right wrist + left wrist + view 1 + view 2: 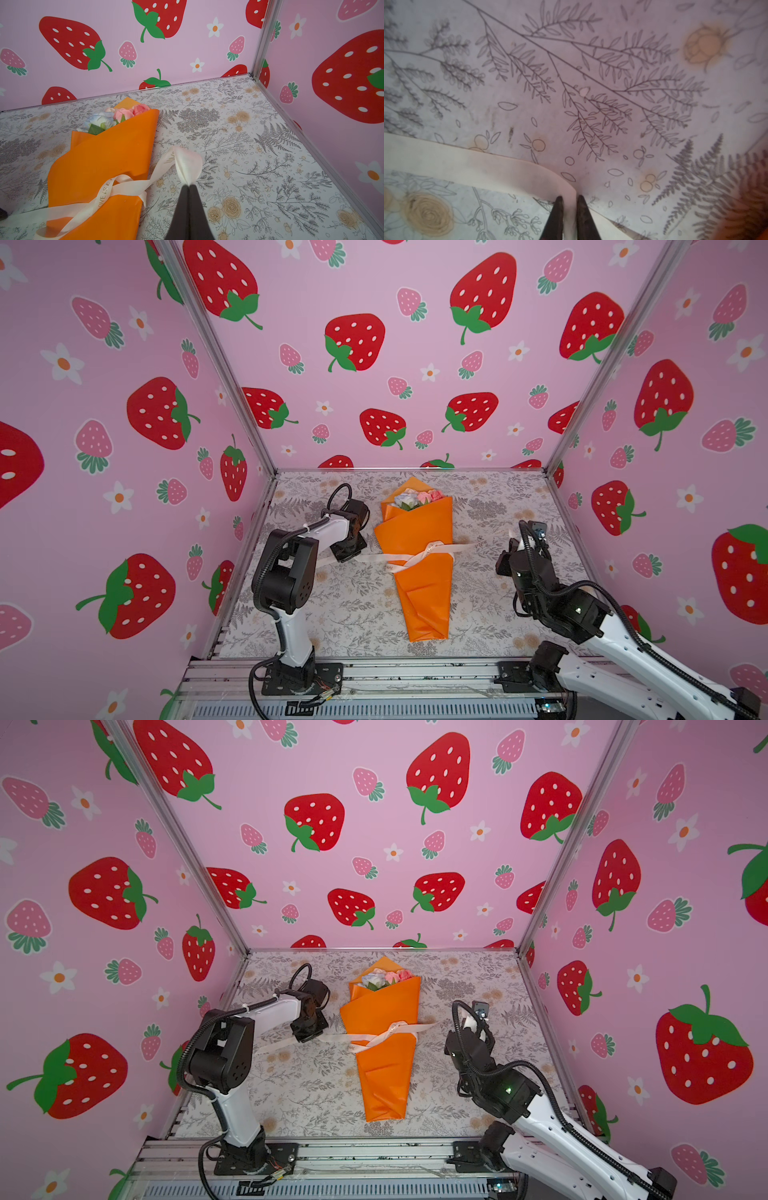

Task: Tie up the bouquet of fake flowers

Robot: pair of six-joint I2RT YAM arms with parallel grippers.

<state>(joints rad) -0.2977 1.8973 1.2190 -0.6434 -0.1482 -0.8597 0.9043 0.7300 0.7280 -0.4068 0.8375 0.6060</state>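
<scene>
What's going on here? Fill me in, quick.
Two robot arms are tying a bouquet of fake flowers, which lies wrapped in orange paper on the floral table. A cream ribbon is crossed loosely over its middle. The left gripper pinches one tail, the right gripper the other, on opposite sides. No finished bow shows yet.

Gold capitals reading "OVE IS E" run along the cream ribbon (pixel 105 192) where it crosses the orange paper of the bouquet (pixel 116 149). Further gold lettering on the ribbon's lifted end, at the bouquet's 3 o'clock, is unreadable.
</scene>
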